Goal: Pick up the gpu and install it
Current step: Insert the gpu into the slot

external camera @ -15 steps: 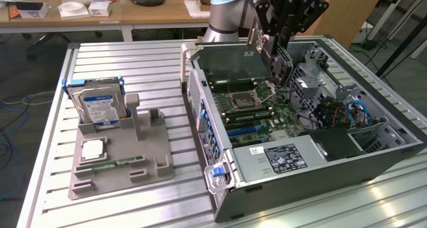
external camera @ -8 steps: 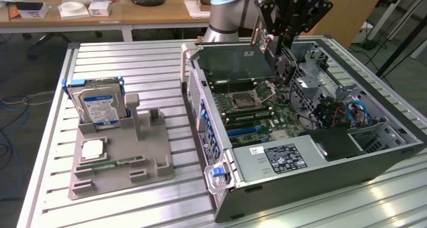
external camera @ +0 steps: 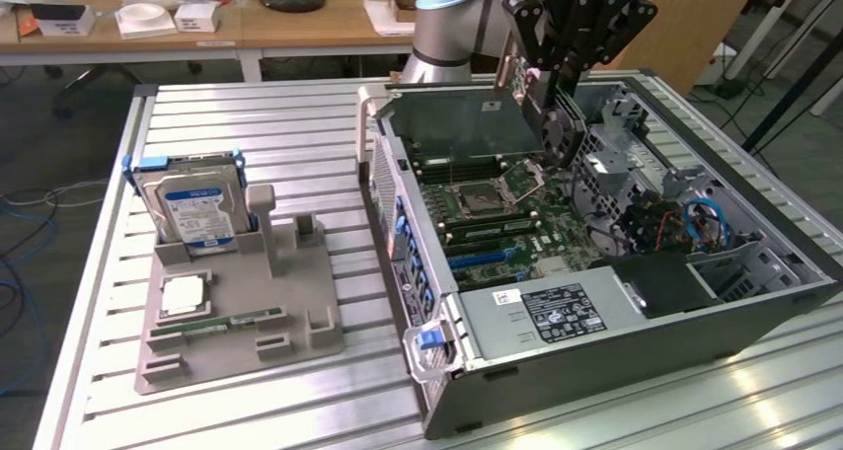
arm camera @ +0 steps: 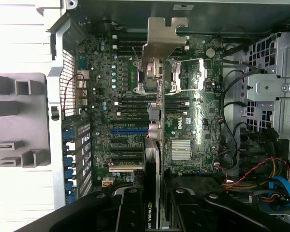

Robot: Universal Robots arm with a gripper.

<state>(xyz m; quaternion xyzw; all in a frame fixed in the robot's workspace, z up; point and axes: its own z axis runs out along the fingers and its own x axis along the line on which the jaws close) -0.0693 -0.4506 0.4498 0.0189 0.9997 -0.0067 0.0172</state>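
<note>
The gripper point(external camera: 543, 100) is clamping the gpu point(external camera: 461, 124) on edge over the motherboard point(external camera: 507, 218) of the open computer case point(external camera: 737, 312), with cables point(external camera: 685, 223) crowding beside it. A hard drive point(external camera: 197, 208) is standing well apart on the worktop point(external camera: 264, 114).

gpu held edge-on above the open computer case point(arm camera: 57, 43)
the gripper point(arm camera: 154, 209) clasps the gpu point(arm camera: 153, 145) between its black fingers point(arm camera: 130, 210), silver bracket at the far end; beneath lies the motherboard point(arm camera: 193, 121) with a blue slot point(arm camera: 129, 130), a silver heatsink point(arm camera: 180, 150) and a blue cable point(arm camera: 282, 188).
</note>
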